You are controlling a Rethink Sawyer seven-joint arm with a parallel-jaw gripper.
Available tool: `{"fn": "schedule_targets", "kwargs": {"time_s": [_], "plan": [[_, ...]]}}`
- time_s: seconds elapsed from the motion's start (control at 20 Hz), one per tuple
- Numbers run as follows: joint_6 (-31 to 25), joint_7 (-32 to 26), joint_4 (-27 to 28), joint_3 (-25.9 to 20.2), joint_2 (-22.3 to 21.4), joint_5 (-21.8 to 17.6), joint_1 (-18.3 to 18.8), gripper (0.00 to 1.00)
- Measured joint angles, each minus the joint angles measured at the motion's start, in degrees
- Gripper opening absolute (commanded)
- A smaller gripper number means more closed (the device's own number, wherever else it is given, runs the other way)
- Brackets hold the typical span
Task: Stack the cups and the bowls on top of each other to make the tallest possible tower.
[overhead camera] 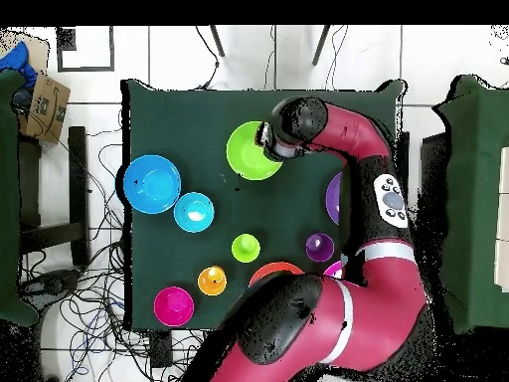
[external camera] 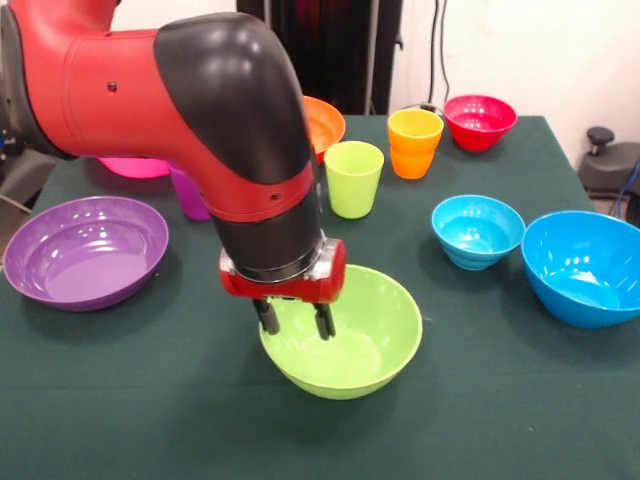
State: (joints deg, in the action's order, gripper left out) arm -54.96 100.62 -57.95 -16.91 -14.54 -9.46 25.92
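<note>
My gripper [external camera: 296, 322] hangs low over the far left part of the lime green bowl [external camera: 352, 352], with its fingers apart, just inside the rim and holding nothing. In the overhead view the wrist covers the bowl's [overhead camera: 249, 152] right edge. The lime green cup [external camera: 353, 178], the orange cup [external camera: 414, 142] and the purple cup [external camera: 188, 196], half hidden by the arm, stand upright and apart. The shallow purple bowl [external camera: 85, 250], small light blue bowl [external camera: 477, 230], big blue bowl [external camera: 585, 266], red bowl [external camera: 480, 120], orange bowl [external camera: 326, 122] and pink bowl [external camera: 132, 167] each sit alone on the table.
The green cloth table [external camera: 150, 420] ends close behind the red bowl and right of the big blue bowl. The arm [overhead camera: 358, 169] crosses over the purple bowl [overhead camera: 332, 197] in the overhead view. A black stand [external camera: 605, 160] is off the table's right edge.
</note>
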Motion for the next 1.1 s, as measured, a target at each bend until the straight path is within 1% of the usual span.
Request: {"fn": "schedule_targets", "kwargs": {"time_s": [0.35,0.55,0.75,1.1], "plan": [[0.37,0.00,-0.39,-2.01,-0.01,-1.21,2.63,1.00],[0.37,0.00,-1.54,-2.82,-0.29,-1.88,4.49,1.00],[0.37,0.00,-2.24,-3.22,-0.58,-2.03,5.36,1.00],[0.31,0.00,-3.61,-4.13,-1.88,-2.18,5.54,1.00]]}}
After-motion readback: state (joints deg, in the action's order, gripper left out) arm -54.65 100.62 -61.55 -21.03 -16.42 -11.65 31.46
